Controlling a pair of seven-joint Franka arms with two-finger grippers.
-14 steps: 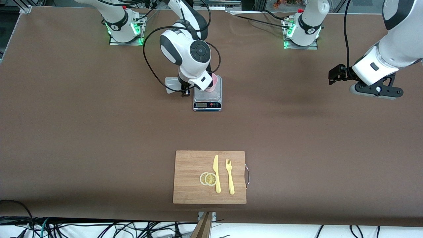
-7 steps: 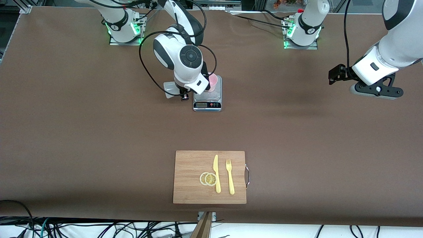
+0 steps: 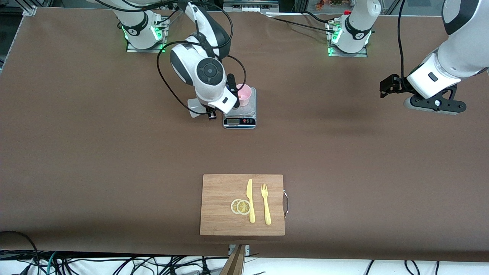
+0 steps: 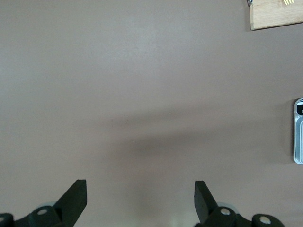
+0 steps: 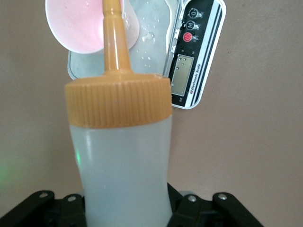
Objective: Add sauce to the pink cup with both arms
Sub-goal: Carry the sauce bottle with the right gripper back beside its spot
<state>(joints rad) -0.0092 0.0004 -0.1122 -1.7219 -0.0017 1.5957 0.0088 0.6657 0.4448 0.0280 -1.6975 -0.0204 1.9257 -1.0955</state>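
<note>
The pink cup (image 3: 243, 94) stands on the plate of a small digital scale (image 3: 239, 121), toward the robots' bases. My right gripper (image 3: 211, 110) is shut on the sauce (image 3: 195, 107), a whitish squeeze bottle, beside the scale toward the right arm's end. In the right wrist view the sauce bottle (image 5: 120, 165) fills the middle. Its orange cap (image 5: 118, 101) and nozzle point at the pink cup (image 5: 75, 26), and the tip overlaps the rim. My left gripper (image 3: 386, 88) waits open over bare table at the left arm's end, its fingertips (image 4: 78, 189) wide apart with nothing between them.
A wooden cutting board (image 3: 219, 221) lies near the front camera with a yellow knife (image 3: 250, 200), a yellow fork (image 3: 266, 204) and two lemon slices (image 3: 240, 206). Black cables loop round the right arm's wrist. The scale's display (image 5: 189, 56) faces the front camera.
My right arm has drawn back from over the cup toward the right arm's end with the bottle in its grip, uncovering more of the cup. The left arm has not moved.
</note>
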